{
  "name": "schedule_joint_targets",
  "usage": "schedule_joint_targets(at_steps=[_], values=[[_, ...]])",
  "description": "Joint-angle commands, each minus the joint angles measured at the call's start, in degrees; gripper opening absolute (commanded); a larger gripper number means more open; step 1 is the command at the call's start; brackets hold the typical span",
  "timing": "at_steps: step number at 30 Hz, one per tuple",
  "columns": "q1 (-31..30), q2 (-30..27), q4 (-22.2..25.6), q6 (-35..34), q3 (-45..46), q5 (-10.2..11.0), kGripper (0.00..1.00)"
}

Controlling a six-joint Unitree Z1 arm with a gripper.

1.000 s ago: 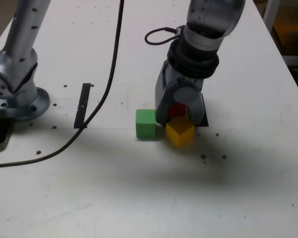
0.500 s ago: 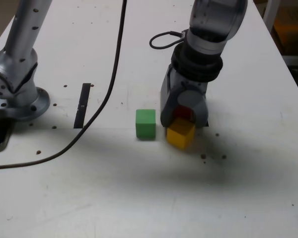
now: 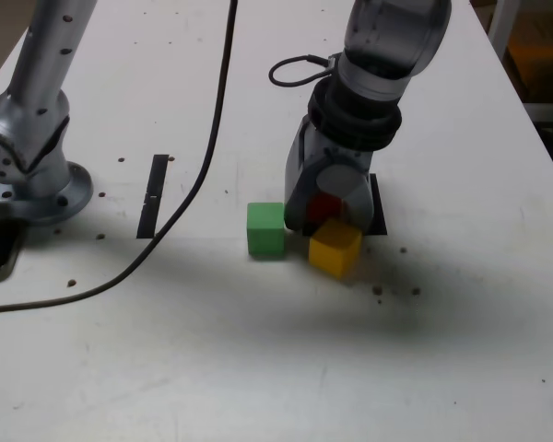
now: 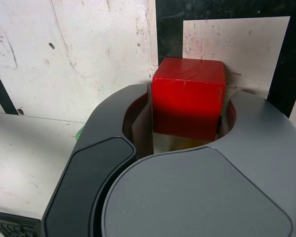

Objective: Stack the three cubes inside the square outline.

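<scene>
The gripper (image 4: 189, 104) is straddling the red cube (image 4: 187, 109), its fingers (image 4: 269, 133) standing narrowly apart, one on each side. One finger is lying against or very close to a side face; a slim gap is showing at part of the other, so whether both are pressing cannot be told. The red cube is sitting over the border and white centre of the outline (image 4: 170, 32) in the wrist view; its height above the table (image 3: 212, 368) is not showing clearly. The yellow cube (image 3: 335, 249) is standing just beside it, in front in the exterior view, and the green cube (image 3: 265, 230) is resting near the gripper, toward the exterior view's left.

The cubes are appearing light, rigid and hardly fragile, so a moderate squeeze is likely sufficing. The red cube's smooth, painted-looking faces are suggesting some slip if only edges are being caught. Two opposite upright faces are offering the best hold, with the pads (image 4: 144, 128) lying flat and centred. The yellow cube's closeness is calling for a straight lift, since sideways travel is risking a knock, and a skewed grip is risking rotation.
</scene>
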Motion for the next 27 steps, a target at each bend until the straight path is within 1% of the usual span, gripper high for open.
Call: schedule_joint_targets(at_steps=[1, 18, 23, 27], values=[[0.11, -0.01, 0.09, 0.16, -0.20, -0.03, 0.60], [0.12, 0.18, -0.35, 0.87, -1.44, 0.92, 0.63], [0.21, -0.38, 0.50, 0.88, -1.80, 1.45, 0.64], [0.42, -1.59, 2.37, 0.83, -2.87, 2.51, 0.65]])
